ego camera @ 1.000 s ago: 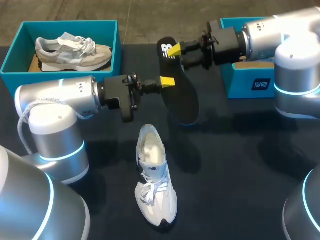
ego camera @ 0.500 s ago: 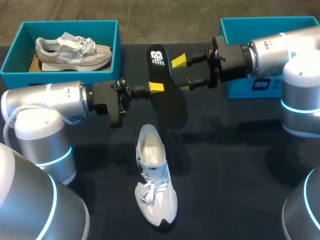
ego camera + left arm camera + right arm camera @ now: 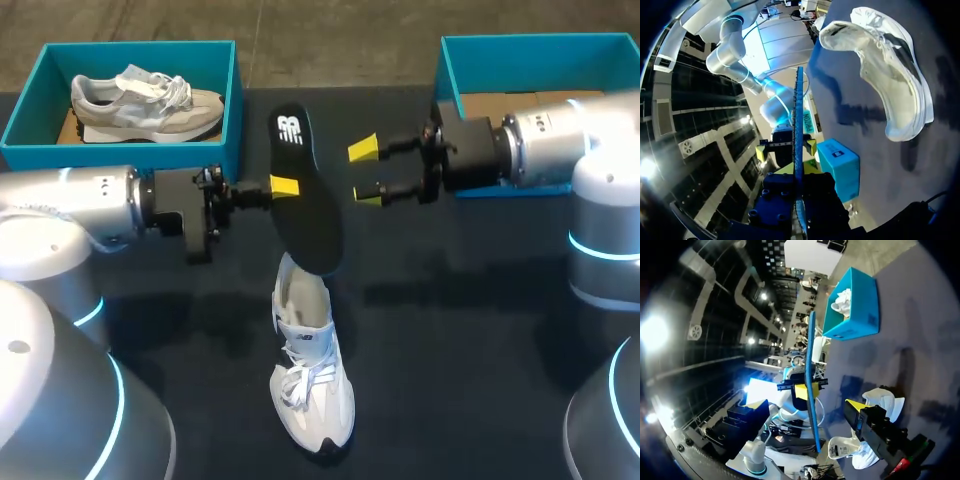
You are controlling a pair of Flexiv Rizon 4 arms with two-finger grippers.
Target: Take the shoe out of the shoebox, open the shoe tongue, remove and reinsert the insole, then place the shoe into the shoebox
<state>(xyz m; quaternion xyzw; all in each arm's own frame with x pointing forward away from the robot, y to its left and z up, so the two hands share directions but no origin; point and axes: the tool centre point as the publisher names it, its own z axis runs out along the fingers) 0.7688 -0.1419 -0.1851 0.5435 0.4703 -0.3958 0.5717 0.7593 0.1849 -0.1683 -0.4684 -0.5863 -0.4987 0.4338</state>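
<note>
Black insole point(image 3: 305, 200) is hanging in the air over the dark surface point(image 3: 480, 350), and the left hand point(image 3: 284, 186) is clamping it by its long edge about midway along, 1 yellow fingertip showing on the upper face. The insole is being held nearly flat, its logo end pointing toward the far side and its other end pointing toward the white sneaker point(image 3: 312, 385). In the left wrist view the insole is running as a thin line straight out between the fingers.

The right hand point(image 3: 366, 172) is hovering just beside the insole with its 2 yellow tips spread wide apart, gripping nothing and touching nothing. In its own wrist view the insole is sitting ahead of the gap between its fingers.

The white sneaker is resting upright on its sole in the middle of the surface, heel toward the insole, toe toward the near edge, laces loose and the mouth gaping open. From above, the insole's near end is overlapping the heel opening; whether they are touching, I cannot tell.

Behind the right arm, a teal shoebox point(image 3: 520, 42) is showing cardboard inside. At the far left, a second teal shoebox point(image 3: 130, 47) is holding a grey-and-white sneaker point(image 3: 150, 100) on its side.
</note>
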